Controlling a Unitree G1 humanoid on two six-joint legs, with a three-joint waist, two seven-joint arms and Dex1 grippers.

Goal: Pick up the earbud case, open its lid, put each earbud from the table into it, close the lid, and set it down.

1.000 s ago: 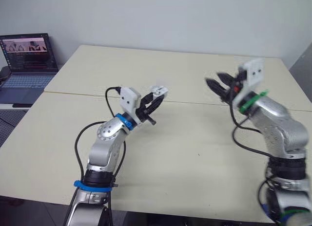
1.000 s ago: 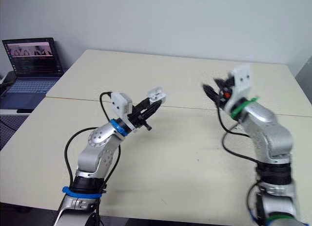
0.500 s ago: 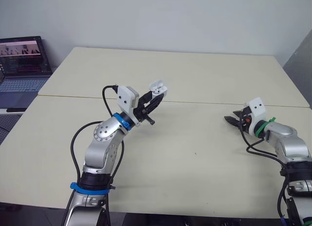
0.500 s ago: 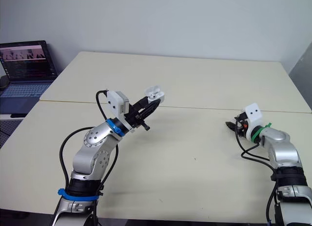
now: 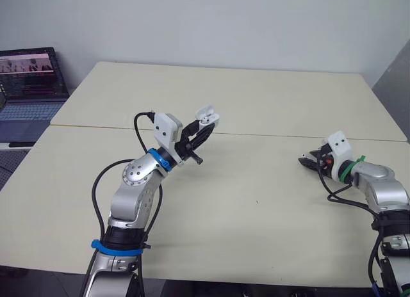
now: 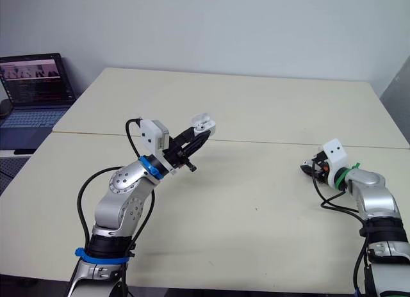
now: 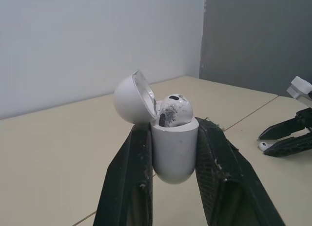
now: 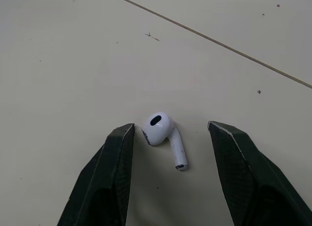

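Observation:
My left gripper (image 5: 204, 127) is shut on the white earbud case (image 7: 174, 148) and holds it up above the middle of the table. The case's lid (image 7: 131, 97) is flipped open, and one earbud (image 7: 174, 109) sits inside. At the right side of the table, my right gripper (image 8: 170, 125) is open and low over the surface. A loose white earbud (image 8: 161, 131) lies between its two fingers, nearer one finger and touching neither. The left wrist view also catches the right gripper (image 7: 280, 138) with that earbud (image 7: 263, 145) at its tips.
An open laptop (image 5: 29, 86) stands on a side table at the far left. A seam (image 5: 256, 136) runs across the beige table (image 5: 256, 98) between the two arms.
My right arm came down from a raised spot near the case to the table at the right, and its open fingers now straddle the loose earbud. The left gripper kept the case still.

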